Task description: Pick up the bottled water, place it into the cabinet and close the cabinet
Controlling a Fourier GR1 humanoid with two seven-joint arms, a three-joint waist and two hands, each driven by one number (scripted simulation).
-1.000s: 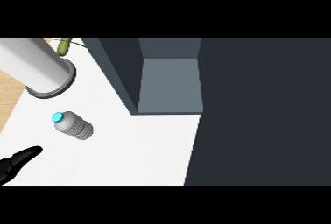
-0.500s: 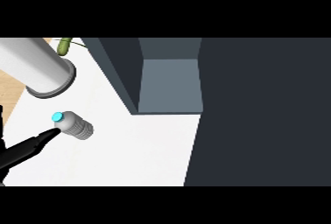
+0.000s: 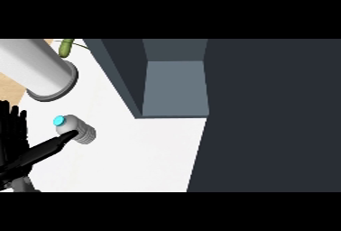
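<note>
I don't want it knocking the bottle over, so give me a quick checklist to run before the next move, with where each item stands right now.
1. Bottle within reach of the left hand: ok, one straight finger meets its side.
2. Bottle grasped: not ok, nothing is curled round it.
3. Bottle upright: cannot tell from this steep view.
4. Cabinet open: ok, its inside shows.
5. Right hand ready: cannot tell, it is out of view.

- bottled water [image 3: 82,133]: grey, bright cyan cap
- robot hand [image 3: 41,152]: black all over
- desk [image 3: 146,155]: plain white
- cabinet [image 3: 173,85]: dark slate blue-grey, lighter inside
- cylinder [image 3: 36,67]: pale grey
</note>
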